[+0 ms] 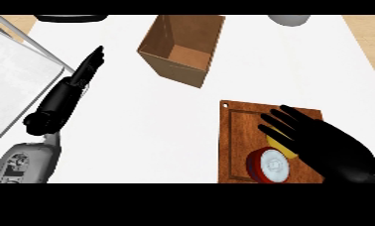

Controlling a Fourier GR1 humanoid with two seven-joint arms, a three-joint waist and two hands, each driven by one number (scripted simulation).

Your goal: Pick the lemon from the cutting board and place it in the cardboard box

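On the cutting board (242, 121), the right hand (326, 145) lies fingers spread over the lemon (278, 143) (mostly hidden, perhaps touched), beside a red-rimmed round object (270, 165). Well apart on the counter (161, 121), the cardboard box (183, 46) stands open; the left hand (89, 66) rests straight-fingered.

Cutting board (238, 141) lies on the counter (168, 136) at my near right. On it, my right hand (326, 148) covers most of the lemon (279, 145); a round lidded thing (270, 165) sits just nearer me, touching the lemon. Cardboard box (179, 49) stands farther back, left of the board, well apart. My left hand (88, 69) is left of the box.
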